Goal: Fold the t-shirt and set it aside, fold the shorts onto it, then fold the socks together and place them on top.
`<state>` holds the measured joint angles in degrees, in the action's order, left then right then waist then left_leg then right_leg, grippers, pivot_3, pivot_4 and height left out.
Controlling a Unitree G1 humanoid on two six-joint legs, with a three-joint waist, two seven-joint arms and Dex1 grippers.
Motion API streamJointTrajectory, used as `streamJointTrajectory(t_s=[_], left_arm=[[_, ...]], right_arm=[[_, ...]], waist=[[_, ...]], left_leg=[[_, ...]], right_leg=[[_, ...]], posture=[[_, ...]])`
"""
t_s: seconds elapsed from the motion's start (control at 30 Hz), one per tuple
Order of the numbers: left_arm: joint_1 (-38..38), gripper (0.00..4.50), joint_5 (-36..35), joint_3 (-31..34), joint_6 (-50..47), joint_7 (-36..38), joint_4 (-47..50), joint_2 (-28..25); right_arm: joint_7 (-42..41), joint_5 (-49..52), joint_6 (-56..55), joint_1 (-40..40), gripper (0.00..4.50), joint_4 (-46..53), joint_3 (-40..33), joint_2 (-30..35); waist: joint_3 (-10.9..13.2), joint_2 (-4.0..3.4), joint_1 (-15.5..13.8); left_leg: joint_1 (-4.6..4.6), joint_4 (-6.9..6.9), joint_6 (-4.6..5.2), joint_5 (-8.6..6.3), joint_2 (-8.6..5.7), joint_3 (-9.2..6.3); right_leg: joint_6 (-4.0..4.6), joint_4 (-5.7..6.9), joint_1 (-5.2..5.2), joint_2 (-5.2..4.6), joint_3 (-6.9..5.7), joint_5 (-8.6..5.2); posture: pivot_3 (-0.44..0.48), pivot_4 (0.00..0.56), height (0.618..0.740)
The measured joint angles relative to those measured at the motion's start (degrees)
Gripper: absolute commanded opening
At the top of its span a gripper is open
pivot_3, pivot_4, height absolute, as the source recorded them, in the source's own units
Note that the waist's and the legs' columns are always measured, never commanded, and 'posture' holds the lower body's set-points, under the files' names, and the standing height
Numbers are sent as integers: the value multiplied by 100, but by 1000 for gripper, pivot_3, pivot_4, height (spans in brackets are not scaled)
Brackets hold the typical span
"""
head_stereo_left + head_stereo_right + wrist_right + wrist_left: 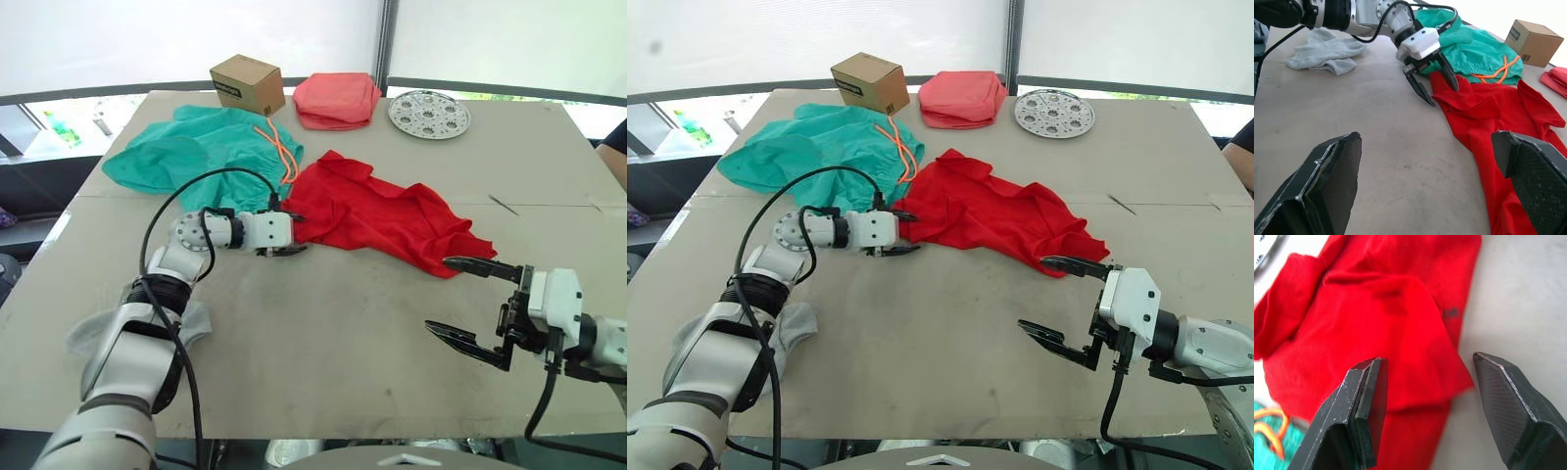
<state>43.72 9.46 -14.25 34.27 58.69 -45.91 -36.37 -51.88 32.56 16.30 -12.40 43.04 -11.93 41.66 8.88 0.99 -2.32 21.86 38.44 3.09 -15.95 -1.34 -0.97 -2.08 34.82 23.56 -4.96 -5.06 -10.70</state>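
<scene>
The t-shirt (382, 213) lay crumpled at the middle of the surface (323, 333), with the shorts (196, 147) touching it at 10 o'clock. The left pincer (287, 235) was spread open at the t-shirt's 9 o'clock edge, one finger over the cloth, nothing clamped. The right pincer (468, 299) hung wide open and empty at 4 o'clock. The socks (1327, 49) lay heaped under the left arm.

Spread across the table's (323, 352) middle, the t-shirt (382, 211) — shorts (201, 147) just behind and to its left, touching. Along the far edge, left to right: box (247, 83), folded cloth (336, 99), perforated disc (429, 113). Near the front-left edge — the socks (1327, 49).
</scene>
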Motion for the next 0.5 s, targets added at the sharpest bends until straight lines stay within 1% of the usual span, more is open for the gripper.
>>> streamJointTrajectory(t_s=[0.27,0.3,0.33,0.4,0.47,0.5], left_arm=[[258,3049,28,9,60,30,-469,-14],[287,2516,47,9,91,30,-524,-33],[320,2272,57,9,122,32,-597,-41],[346,1345,63,9,149,36,-705,-39],[357,295,62,9,150,99,-792,-30],[383,51,51,11,147,152,-846,-10]], right_arm=[[98,-20,30,120,4500,-2,2,5],[107,-19,47,133,4500,-2,2,5],[112,-20,68,152,4500,-3,2,6],[118,-20,86,177,4500,-4,2,9],[123,-19,101,210,4500,-6,2,9],[128,-21,105,215,4500,-7,3,9]], waist=[[-1,3,4],[-1,3,4],[-1,3,4],[-1,3,4],[0,3,5],[-1,4,4]], left_leg=[[-2,3,1,0,1,7],[-3,3,1,0,1,8],[-3,3,1,0,1,8],[-2,3,1,0,1,9],[-2,3,1,0,1,8],[-2,4,1,0,1,8]], right_leg=[[-1,4,0,2,-15,0],[-1,4,0,2,-15,0],[-1,4,0,2,-14,0],[0,4,0,2,-15,1],[0,4,0,2,-16,1],[0,5,0,2,-16,1]], posture=[[0,150,740],[0,150,740],[0,150,740],[0,150,740],[0,150,740],[0,150,740]])
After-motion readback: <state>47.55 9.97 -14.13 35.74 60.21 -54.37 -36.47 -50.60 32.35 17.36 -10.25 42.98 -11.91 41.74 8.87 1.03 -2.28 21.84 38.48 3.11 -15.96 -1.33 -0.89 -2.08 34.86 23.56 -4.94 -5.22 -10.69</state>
